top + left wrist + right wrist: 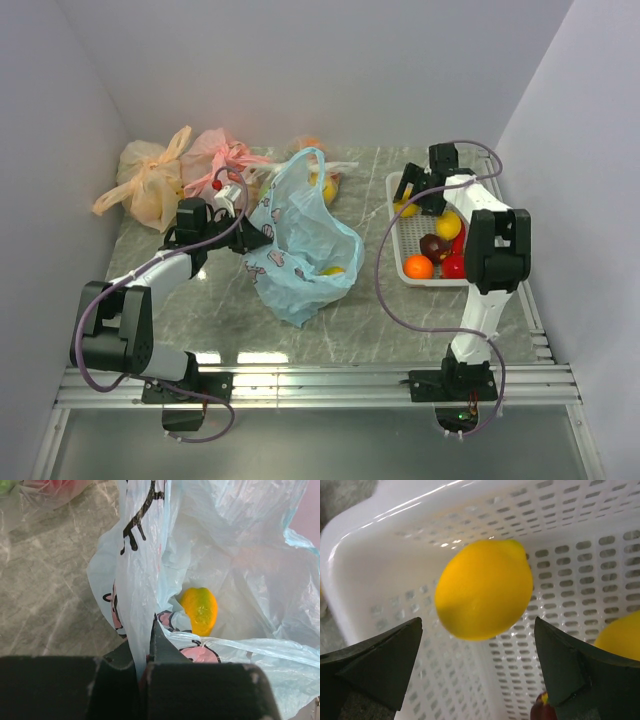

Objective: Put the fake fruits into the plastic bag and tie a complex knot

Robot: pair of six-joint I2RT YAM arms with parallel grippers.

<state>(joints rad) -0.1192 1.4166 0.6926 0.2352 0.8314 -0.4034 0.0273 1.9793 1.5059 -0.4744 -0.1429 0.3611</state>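
At the far left of the table [200, 300], against the back wall, a peach bag [148, 185] and a pink bag [215, 152] sit knotted side by side. Just in front of them the left gripper [256, 240] has its fingers pressed together on a fold of the plastic bag [300, 235], pinching the thin light blue film near the bag's left edge. The bag's prints are pink cartoon figures with black outlines. It lies mid-table with its mouth gaping, and one yellow-orange fruit [200, 611] with a green patch rests inside. Further right, a white basket [398, 262] holds an orange ball [419, 266], a dark purple fruit [435, 246] and a red fruit [455, 266]. The right gripper [418, 196] hangs over the basket's far end, fingers spread wide either side of a lemon [484, 590] without touching it.
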